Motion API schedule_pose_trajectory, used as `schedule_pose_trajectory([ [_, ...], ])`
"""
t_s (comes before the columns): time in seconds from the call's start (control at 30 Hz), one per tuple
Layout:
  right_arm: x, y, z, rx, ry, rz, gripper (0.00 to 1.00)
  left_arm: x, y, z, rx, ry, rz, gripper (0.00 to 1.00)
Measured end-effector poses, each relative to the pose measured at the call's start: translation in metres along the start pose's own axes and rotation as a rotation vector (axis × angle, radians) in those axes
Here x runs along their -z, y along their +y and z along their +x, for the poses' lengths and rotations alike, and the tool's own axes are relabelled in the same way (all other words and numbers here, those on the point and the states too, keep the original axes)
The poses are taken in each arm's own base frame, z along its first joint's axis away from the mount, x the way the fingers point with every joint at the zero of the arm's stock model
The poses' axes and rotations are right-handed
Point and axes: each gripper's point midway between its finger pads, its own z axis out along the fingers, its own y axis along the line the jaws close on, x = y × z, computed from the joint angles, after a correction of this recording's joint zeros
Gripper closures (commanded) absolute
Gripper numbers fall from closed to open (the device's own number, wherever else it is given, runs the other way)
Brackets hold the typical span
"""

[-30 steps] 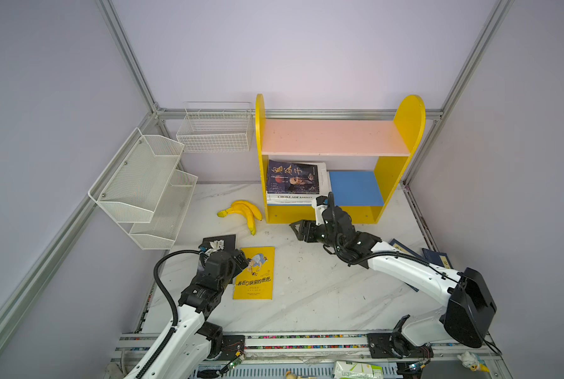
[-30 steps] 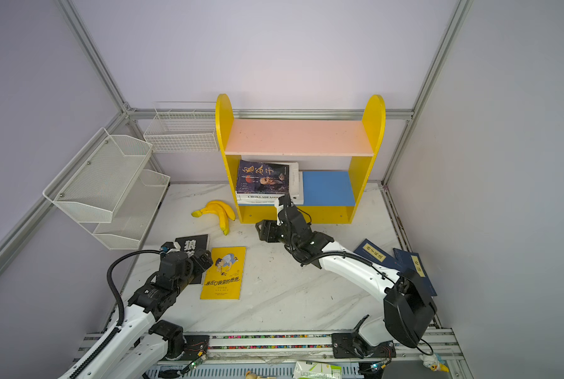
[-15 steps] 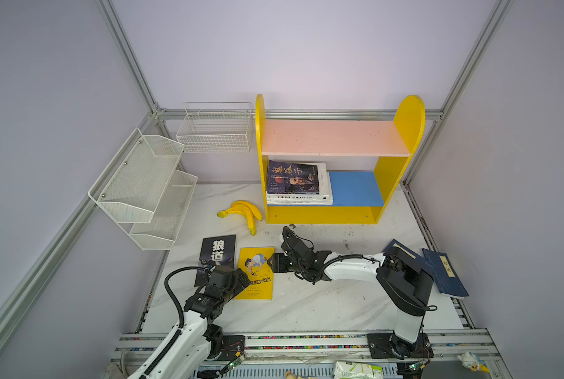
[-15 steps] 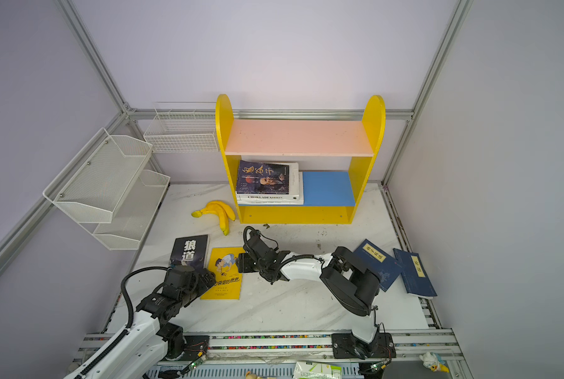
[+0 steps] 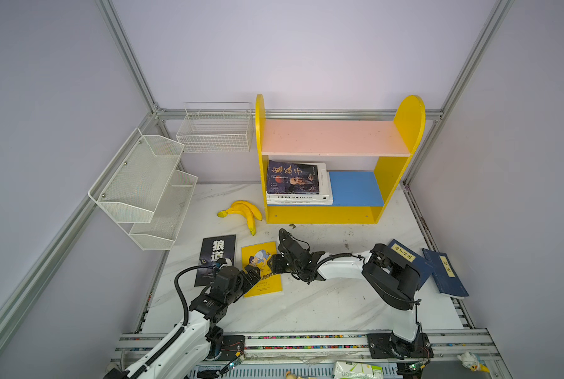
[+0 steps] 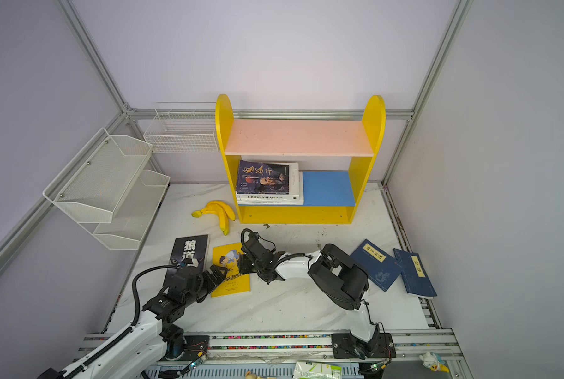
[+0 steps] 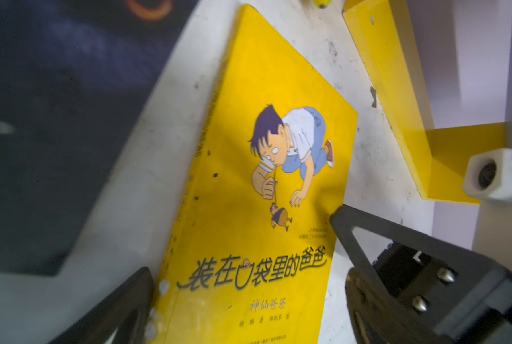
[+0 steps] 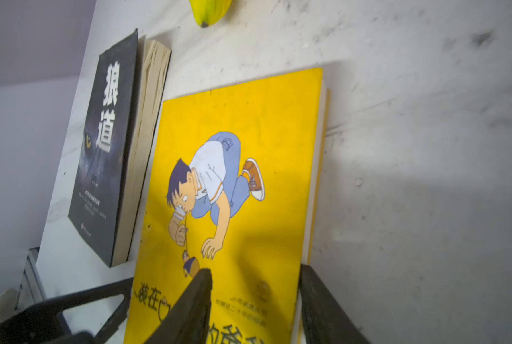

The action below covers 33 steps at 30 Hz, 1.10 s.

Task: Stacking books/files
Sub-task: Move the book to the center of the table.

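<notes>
The table (image 5: 323,305) has a smooth white marble-look top, scuffed with dark marks. The yellow book (image 8: 249,113) has a matt, smudged paper cover. The black book (image 8: 106,143) has a faintly glossy cover and a rough cream page block. The 2 navy books (image 5: 415,262) look matt, with yellow paper labels. The shelf (image 5: 333,137) is matt painted board. The rack (image 5: 136,177) is white metal mesh and the basket (image 5: 215,137) is white wire. The frame (image 5: 307,114) is brushed aluminium. The left gripper (image 7: 240,242) has matt black plastic fingers (image 7: 421,245) with shiny metal screws.

White links (image 5: 339,270), black joints (image 5: 392,282), black fingers (image 7: 397,233)
</notes>
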Motion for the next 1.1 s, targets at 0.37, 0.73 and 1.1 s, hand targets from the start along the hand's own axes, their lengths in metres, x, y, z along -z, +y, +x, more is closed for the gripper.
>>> schedule_pose_trajectory([
  [0.37,0.05,-0.038,-0.072,-0.045,-0.173,0.052,0.51,-0.014,-0.033,0.013,-0.052,0.05,0.103,0.0],
  [0.73,0.019,-0.06,-0.045,0.009,-0.09,0.106,0.69,-0.021,-0.03,0.007,-0.059,0.012,0.081,0.04],
  [1.1,-0.006,-0.058,-0.041,0.036,-0.097,0.096,0.83,-0.036,-0.045,-0.002,-0.06,-0.011,0.138,0.06],
])
